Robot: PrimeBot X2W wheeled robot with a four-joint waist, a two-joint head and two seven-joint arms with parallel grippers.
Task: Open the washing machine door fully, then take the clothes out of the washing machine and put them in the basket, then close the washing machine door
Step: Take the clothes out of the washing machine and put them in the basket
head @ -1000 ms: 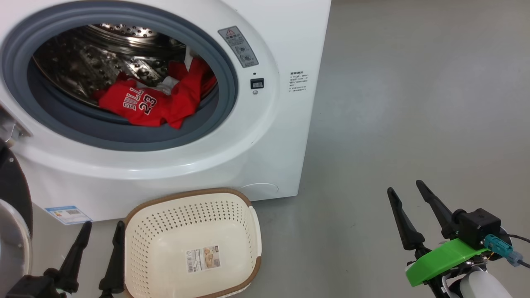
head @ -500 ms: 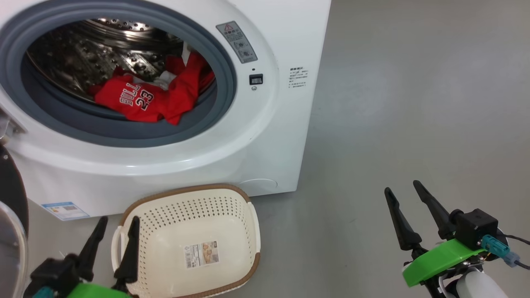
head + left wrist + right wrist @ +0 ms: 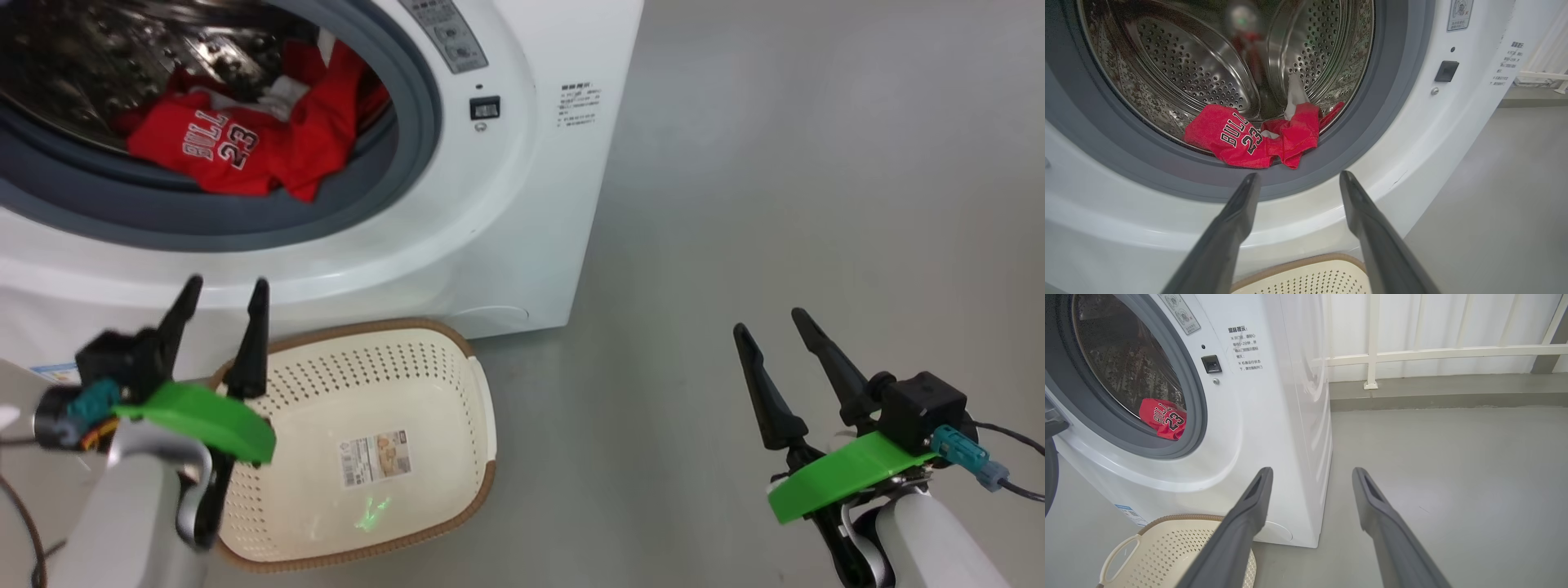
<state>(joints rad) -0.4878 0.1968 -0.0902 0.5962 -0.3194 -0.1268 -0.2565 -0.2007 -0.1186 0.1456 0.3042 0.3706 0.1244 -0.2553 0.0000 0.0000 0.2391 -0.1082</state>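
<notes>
The washing machine (image 3: 506,204) stands with its mouth uncovered, and the red clothes (image 3: 229,147), one reading 23, lie at the drum's front lip. A dark edge of the washing machine door (image 3: 1050,469) shows swung out on the machine's left. The cream basket (image 3: 367,441) sits empty on the floor below the opening. My left gripper (image 3: 226,286) is open and empty above the basket's left rim, pointing at the machine's front. In the left wrist view that gripper (image 3: 1299,175) aims just below the clothes (image 3: 1249,139). My right gripper (image 3: 767,320) hangs open and empty over the floor to the right.
Grey floor (image 3: 816,163) stretches to the right of the machine. A white railing (image 3: 1433,353) and a low kerb run along the wall behind. A small blue-and-white label (image 3: 1128,510) sits low on the machine's front.
The head camera has shifted, sliding the whole picture up and left. My left gripper has moved from beside the basket to in front of the machine's lower rim. The right arm held still.
</notes>
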